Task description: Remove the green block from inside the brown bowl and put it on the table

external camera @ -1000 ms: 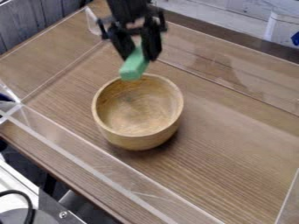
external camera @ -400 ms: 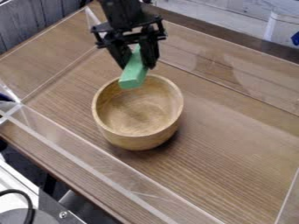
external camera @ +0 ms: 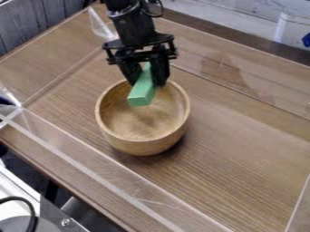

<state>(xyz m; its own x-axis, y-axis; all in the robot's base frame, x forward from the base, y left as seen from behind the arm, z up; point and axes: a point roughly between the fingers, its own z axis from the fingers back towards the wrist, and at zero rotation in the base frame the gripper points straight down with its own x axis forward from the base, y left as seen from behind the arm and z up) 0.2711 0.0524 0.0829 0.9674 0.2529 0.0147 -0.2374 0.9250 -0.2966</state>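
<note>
My gripper (external camera: 143, 72) hangs from the black arm at the top centre, pointing steeply down, and is shut on the green block (external camera: 141, 91). The block hangs tilted, with its lower end over the back half of the brown bowl (external camera: 136, 138), about level with the rim. I cannot tell whether the block touches the bowl. The round wooden bowl stands in the middle of the table (external camera: 242, 127), and the visible part of its inside holds nothing else.
Low clear plastic walls run around the table, one along the front left edge (external camera: 85, 156) and one along the back (external camera: 230, 41). Bare wood-grain surface lies to the right of the bowl and behind it.
The gripper has come down and a little to the right with the green block, from behind the bowl's rim to over its back half. The bowl has not moved.
</note>
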